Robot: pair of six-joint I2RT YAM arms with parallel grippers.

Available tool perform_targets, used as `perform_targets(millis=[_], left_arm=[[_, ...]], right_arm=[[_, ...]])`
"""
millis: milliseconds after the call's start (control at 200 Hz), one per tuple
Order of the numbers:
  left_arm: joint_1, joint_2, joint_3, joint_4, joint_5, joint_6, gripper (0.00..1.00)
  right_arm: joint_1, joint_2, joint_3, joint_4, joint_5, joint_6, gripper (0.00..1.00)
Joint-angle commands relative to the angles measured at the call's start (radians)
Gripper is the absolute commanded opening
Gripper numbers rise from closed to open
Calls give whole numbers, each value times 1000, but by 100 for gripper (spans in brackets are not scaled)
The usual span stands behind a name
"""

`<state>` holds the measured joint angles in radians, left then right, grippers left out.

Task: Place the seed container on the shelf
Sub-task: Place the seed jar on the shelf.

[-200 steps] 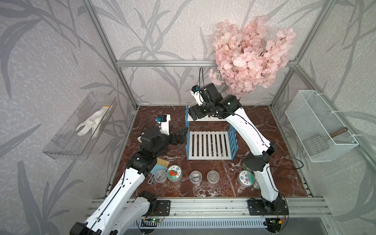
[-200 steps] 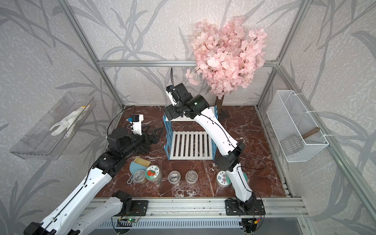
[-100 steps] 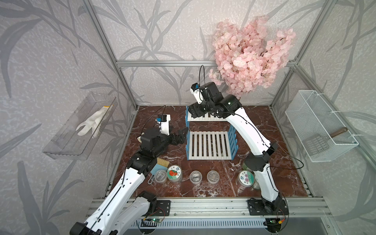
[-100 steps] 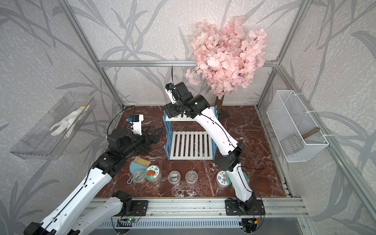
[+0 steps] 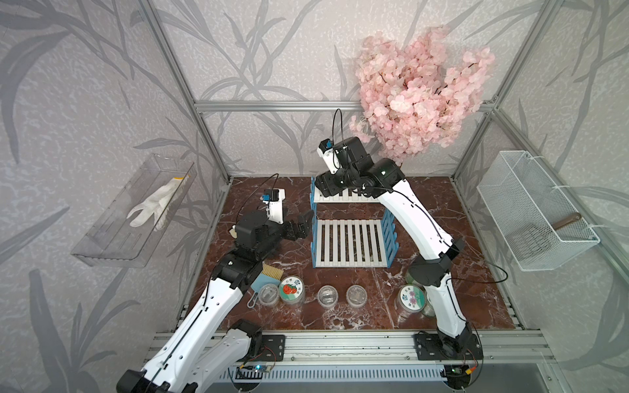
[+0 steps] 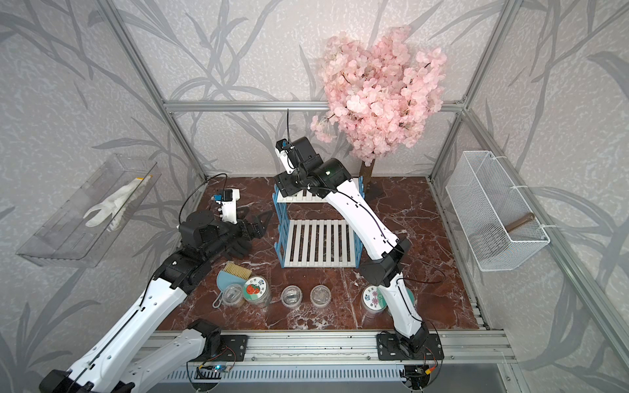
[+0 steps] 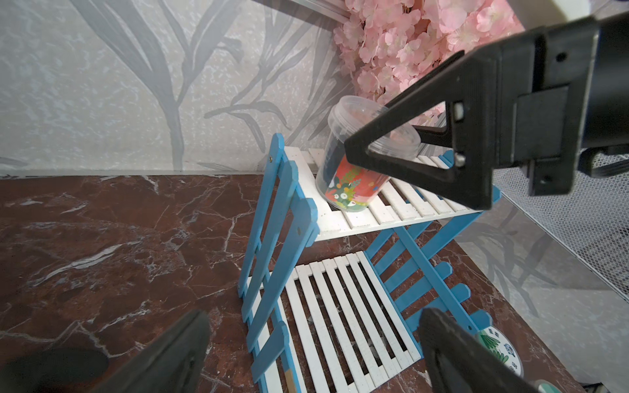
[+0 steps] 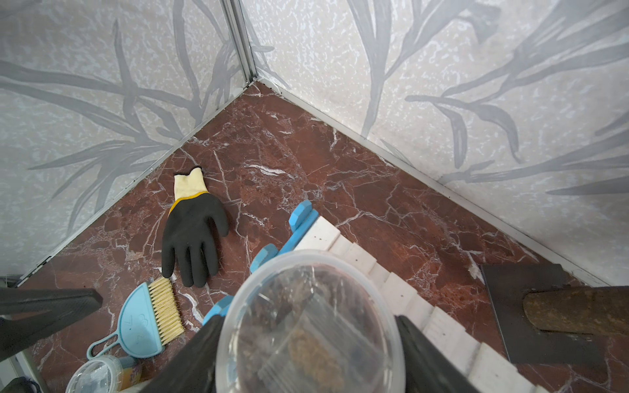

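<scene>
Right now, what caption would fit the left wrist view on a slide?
Right gripper holds the tilted seed container on the top board of the shelf; left gripper open in foreground.

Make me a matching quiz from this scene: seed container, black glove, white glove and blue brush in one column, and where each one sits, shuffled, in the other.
Things:
1. seed container
2. black glove
3. white glove
4. blue brush

Places:
A. in the clear wall tray
B. right beside the front row of jars
C. tilted on the top board of the shelf
D. flat on the marble floor, fingers toward the brush

Pairs: 1-C, 2-D, 3-A, 4-B
</scene>
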<state>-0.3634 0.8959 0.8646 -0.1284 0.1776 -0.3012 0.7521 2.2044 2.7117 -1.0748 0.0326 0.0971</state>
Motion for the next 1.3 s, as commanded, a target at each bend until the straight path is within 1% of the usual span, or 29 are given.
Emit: perform_targets(millis=[0,55,170,225,340,930,1080,1175,1295], left_arm=[[7,8,47,-35,-67,36,100],[10,11,58,-50,-84,10,100],[19,3,37,-15,-84,-37,100],[24,8,39,-27,-85,-51,100],[30,23,51,-53,-79,-58,100],[34,4,16,-21,-39,-75,100],[34,8,14,-15,-31,-79,100],[34,8,13,-12,-23,-79,100],[34,8,12,-10,-18,-81,100]], right_arm=[[-5,-36,-7,44,-15,4,74],[-5,-32,-6,44,-14,3,74],[-5,-22,-6,53,-11,9,74],[-6,-18,-6,59,-16,13,74],[-5,-9,-6,67,-17,15,74],[-5,35,-3,72,-7,2,74],[-5,37,-6,66,2,2,77],[-5,38,-5,64,4,3,82],[-5,31,-4,62,0,4,84]])
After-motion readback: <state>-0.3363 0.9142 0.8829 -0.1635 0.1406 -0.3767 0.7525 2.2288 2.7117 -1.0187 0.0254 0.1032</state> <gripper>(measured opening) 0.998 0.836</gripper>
